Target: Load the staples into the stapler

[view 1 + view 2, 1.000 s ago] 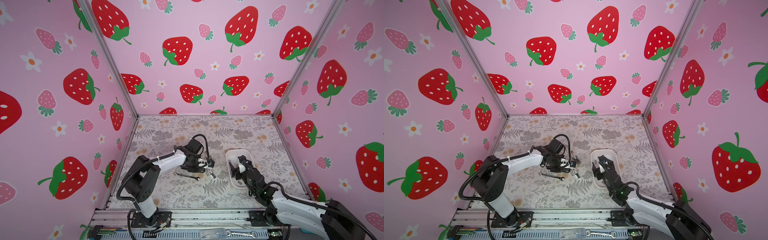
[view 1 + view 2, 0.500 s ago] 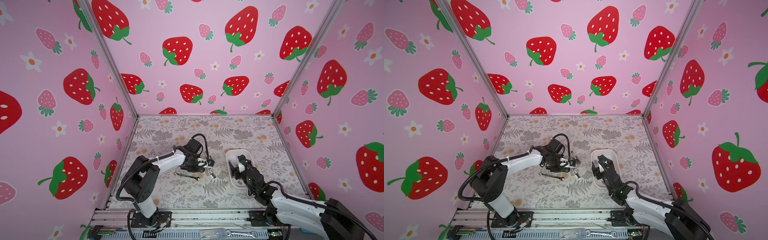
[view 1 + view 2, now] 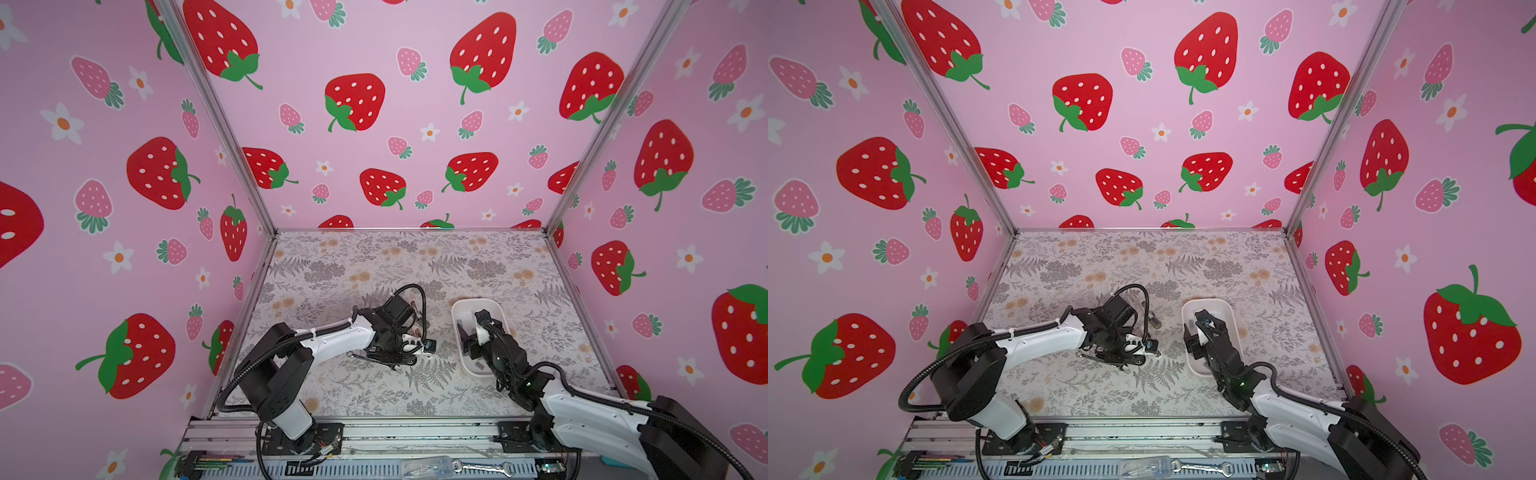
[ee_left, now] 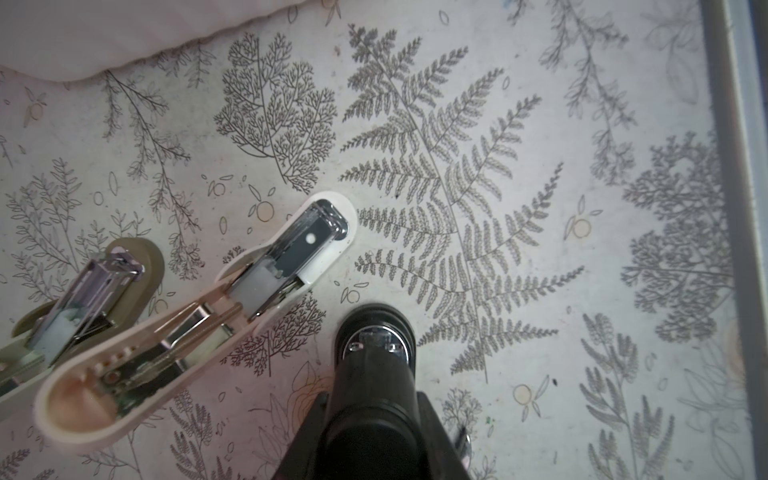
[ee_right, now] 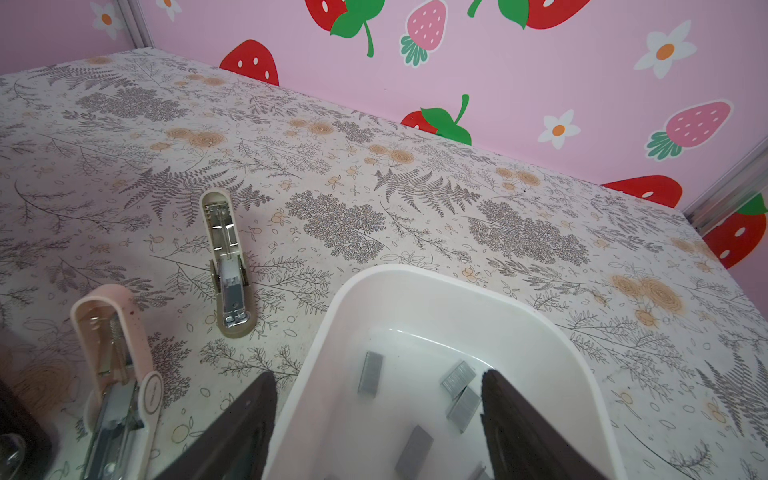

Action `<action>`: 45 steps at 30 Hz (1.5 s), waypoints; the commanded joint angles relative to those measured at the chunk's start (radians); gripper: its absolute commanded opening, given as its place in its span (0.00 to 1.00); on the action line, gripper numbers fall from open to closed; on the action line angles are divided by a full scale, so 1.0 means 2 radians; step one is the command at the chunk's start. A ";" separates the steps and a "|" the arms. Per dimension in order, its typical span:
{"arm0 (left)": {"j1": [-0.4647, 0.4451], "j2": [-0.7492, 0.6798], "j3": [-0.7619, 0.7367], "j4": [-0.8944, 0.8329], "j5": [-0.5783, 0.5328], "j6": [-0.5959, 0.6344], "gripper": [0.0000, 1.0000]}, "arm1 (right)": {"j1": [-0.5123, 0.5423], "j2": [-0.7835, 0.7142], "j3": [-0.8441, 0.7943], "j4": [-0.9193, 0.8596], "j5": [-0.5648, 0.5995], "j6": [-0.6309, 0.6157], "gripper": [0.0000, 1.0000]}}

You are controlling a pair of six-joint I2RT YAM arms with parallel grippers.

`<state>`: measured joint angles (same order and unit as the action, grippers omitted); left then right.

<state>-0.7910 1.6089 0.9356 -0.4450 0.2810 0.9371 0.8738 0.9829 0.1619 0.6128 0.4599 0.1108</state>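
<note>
Currently your right tool [image 5: 377,375] gapes empty over the inside of the tray [image 5: 415,277], above staples [image 5: 457,380] toward the bench's front-right corner. Your left tool [image 4: 371,409] clamps the stapler [image 4: 374,345] mid-bench.

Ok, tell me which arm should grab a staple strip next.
Right. The right gripper hangs open over the white tray that holds the staples. The left gripper is shut on the stapler, away from the tray.
</note>
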 commanded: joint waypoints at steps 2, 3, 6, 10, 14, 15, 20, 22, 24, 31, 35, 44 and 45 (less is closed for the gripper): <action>-0.006 -0.026 -0.017 -0.014 0.016 -0.024 0.00 | -0.003 0.001 0.018 0.007 0.004 0.003 0.79; -0.005 -0.034 -0.020 -0.007 0.011 -0.026 0.00 | -0.002 0.001 0.021 0.002 0.002 0.004 0.78; -0.005 -0.061 -0.022 0.013 -0.006 -0.038 0.00 | -0.002 -0.004 0.040 -0.028 -0.009 0.008 0.75; -0.003 -0.103 -0.021 0.040 -0.028 -0.066 0.00 | 0.014 -0.026 0.064 -0.066 -0.030 0.010 0.75; -0.003 -0.141 -0.021 0.057 -0.038 -0.097 0.00 | 0.051 -0.055 0.072 -0.068 -0.044 0.024 0.73; -0.003 -0.150 -0.021 0.061 -0.037 -0.105 0.00 | 0.057 -0.057 0.074 -0.066 -0.052 0.031 0.70; -0.003 -0.182 -0.022 0.057 -0.010 -0.135 0.00 | 0.080 -0.056 0.086 -0.060 -0.077 0.066 0.60; -0.003 -0.192 -0.024 0.055 -0.011 -0.143 0.00 | 0.088 -0.057 0.093 -0.060 -0.084 0.082 0.56; -0.003 -0.200 -0.030 0.061 -0.015 -0.148 0.00 | 0.095 -0.058 0.098 -0.056 -0.096 0.097 0.53; -0.005 -0.223 -0.037 0.069 -0.011 -0.153 0.00 | 0.119 -0.052 0.107 -0.044 -0.120 0.138 0.52; -0.008 -0.243 -0.059 0.105 -0.012 -0.156 0.00 | 0.132 -0.040 0.112 -0.037 -0.123 0.149 0.48; -0.021 -0.250 -0.069 0.132 -0.022 -0.150 0.00 | 0.144 0.030 0.122 -0.025 -0.106 0.166 0.45; -0.024 -0.250 -0.067 0.130 -0.025 -0.148 0.00 | 0.144 0.034 0.122 -0.026 -0.098 0.168 0.45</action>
<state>-0.8265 1.1202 0.7746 -0.2516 0.2333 0.6254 1.1538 1.0348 0.3752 0.5350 0.2302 0.4122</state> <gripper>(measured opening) 0.308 0.450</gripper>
